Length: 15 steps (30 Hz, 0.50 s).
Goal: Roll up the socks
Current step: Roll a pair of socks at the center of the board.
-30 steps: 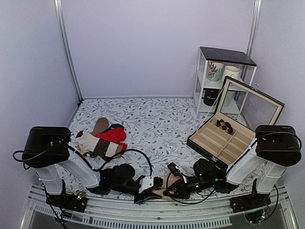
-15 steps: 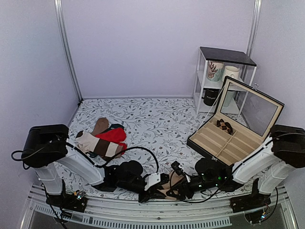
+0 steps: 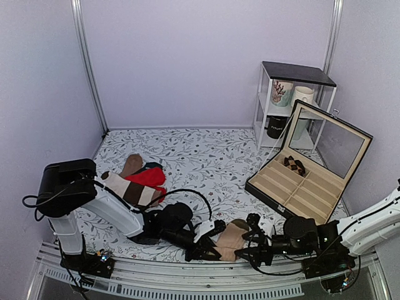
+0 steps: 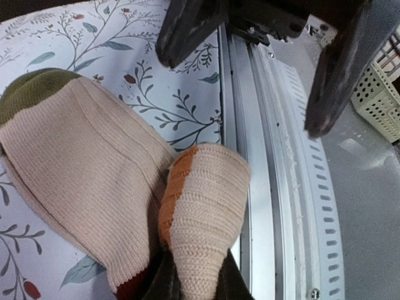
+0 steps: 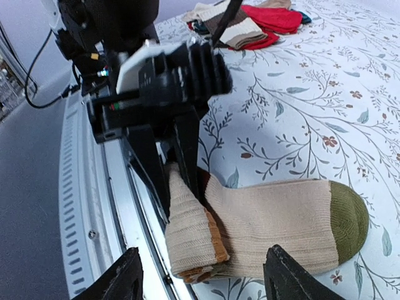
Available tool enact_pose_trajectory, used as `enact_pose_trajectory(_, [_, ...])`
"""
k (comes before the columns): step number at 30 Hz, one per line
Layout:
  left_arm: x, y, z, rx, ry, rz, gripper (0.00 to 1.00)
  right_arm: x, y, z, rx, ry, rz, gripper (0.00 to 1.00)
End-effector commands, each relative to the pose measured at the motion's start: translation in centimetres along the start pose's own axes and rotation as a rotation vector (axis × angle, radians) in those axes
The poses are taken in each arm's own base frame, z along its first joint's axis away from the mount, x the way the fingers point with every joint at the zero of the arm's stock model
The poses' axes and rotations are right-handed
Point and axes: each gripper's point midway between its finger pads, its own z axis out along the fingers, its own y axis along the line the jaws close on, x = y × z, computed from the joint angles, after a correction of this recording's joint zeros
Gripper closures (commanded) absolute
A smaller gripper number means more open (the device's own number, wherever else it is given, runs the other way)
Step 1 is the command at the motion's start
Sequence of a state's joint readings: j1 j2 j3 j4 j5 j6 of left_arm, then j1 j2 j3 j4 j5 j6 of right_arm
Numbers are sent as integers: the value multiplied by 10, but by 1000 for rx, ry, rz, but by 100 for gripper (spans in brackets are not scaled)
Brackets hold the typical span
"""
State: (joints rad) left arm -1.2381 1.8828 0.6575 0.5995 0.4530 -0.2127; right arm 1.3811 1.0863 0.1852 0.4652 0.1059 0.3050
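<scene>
White and leaf-printed, the table (image 3: 206, 156) meets the metal rail (image 4: 269, 156) at its near edge, and there lie the socks (image 3: 232, 237). Beige knit, soft and light, they should sag and unroll, so I would take them through the thick folded end. The left gripper (image 4: 192, 284) pinches that fold tight; the right gripper (image 5: 209, 275) hangs opposite, jaws wide, holding nothing.

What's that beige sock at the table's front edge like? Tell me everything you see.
The sock is tan ribbed knit with an olive toe and a rust-orange band. It lies on the flowered table by the front rail, its banded end folded over. The left gripper pinches that fold; the right gripper stands open, apart from it.
</scene>
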Motion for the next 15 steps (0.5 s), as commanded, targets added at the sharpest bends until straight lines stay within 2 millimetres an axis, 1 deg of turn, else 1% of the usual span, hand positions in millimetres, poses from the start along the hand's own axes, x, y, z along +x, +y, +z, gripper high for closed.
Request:
enact_pose_trajectory(1, [111, 11, -13, -31, 362, -243, 100, 9, 2, 16, 61, 44, -130, 32])
enact_pose_trajectory(2, [109, 11, -12, -29, 361, -244, 100, 7, 7, 22, 62, 46, -142, 32])
enact_pose_trajectory(4, [122, 14, -11, -32, 392, -265, 100, 9, 13, 29, 64, 59, -171, 32])
enact_pose_trajectory(6, [124, 14, -10, -29, 397, -269, 100, 11, 16, 35, 64, 67, -188, 32])
enact_pose_trajectory(11, [126, 15, -10, -25, 398, -274, 100, 14, 19, 39, 44, 74, -196, 32])
enact_pose_trajectory(15, [126, 16, -10, -19, 394, -273, 100, 29, 18, 43, 39, 122, -187, 32])
